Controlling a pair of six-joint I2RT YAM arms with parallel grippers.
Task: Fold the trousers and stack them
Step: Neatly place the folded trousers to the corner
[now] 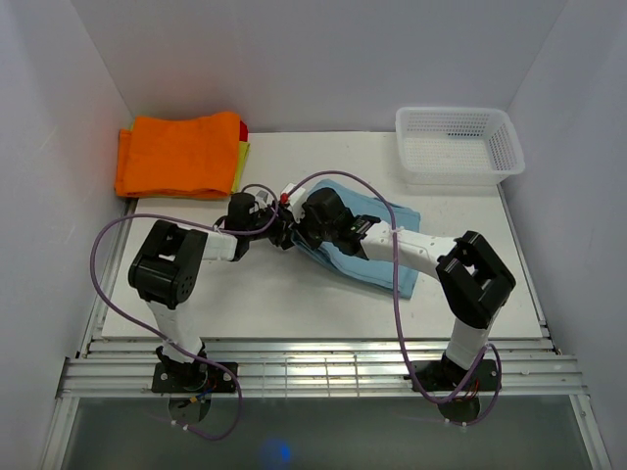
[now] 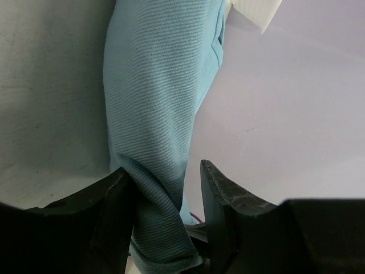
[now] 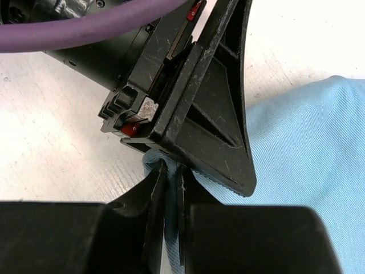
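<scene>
The left arm (image 1: 181,264) and right arm (image 1: 470,274) rise from the bottom of the top view and bend inward, wrists meeting at centre. The left gripper (image 2: 163,168) has its jaws partly apart. The right gripper (image 3: 171,166) is pinched tight on an edge of the trousers (image 3: 308,148).

Orange folded garment (image 1: 179,155) at the far left corner of the table (image 1: 294,304), lying on top of a yellow cloth (image 1: 242,162) and a red cloth (image 1: 243,127); only thin edges of both show along its right side. White mesh basket (image 1: 509,147) at the far right corner, upright, well apart from the stack. Table top white, scuffed in close view. Plain pale walls (image 1: 313,59) on three sides. Slatted metal rails (image 1: 323,377) along the near edge.
</scene>
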